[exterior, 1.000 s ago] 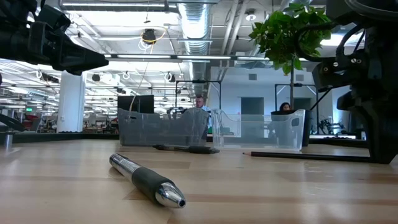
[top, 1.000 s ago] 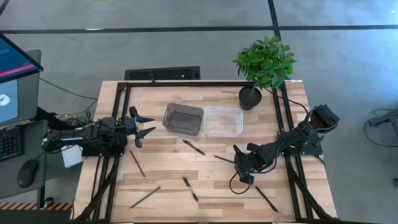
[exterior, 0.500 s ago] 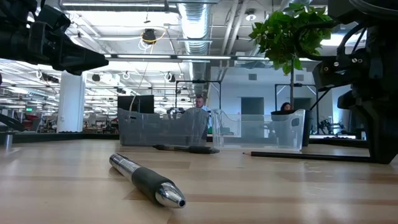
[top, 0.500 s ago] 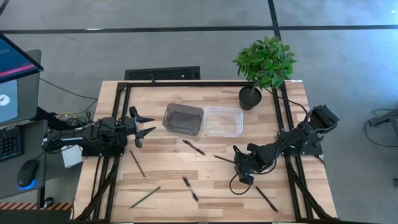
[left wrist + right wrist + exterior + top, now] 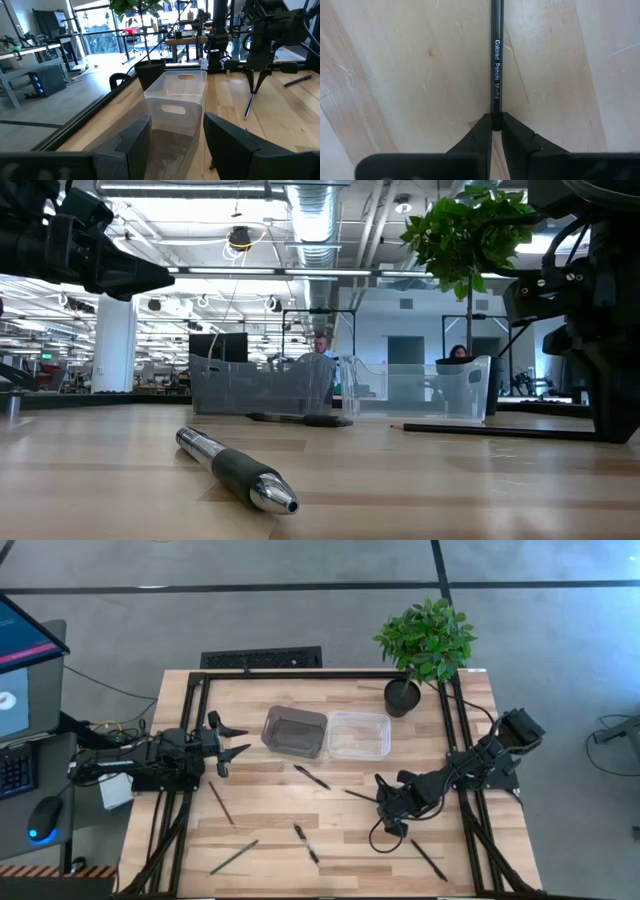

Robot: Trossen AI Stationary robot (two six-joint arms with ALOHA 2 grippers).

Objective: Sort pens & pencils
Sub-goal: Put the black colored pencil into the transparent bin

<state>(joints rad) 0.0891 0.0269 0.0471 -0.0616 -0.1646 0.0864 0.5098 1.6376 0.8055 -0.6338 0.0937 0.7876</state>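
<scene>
Right wrist view: right gripper [image 5: 493,127] pinches the end of a colored pencil [image 5: 496,60], fingertips pressed onto it, pencil lying flat on the wooden table [image 5: 395,75] and running straight away from the fingers. Pencil is thin, dark, with white lettering reading "Colored Pencils", then a word that looks like "Medal", hard to read. High view: this gripper [image 5: 385,803] sits right of table centre, below the clear bin [image 5: 359,735]. Left gripper [image 5: 238,740] hangs spread open at the left edge beside the grey bin [image 5: 294,731].
</scene>
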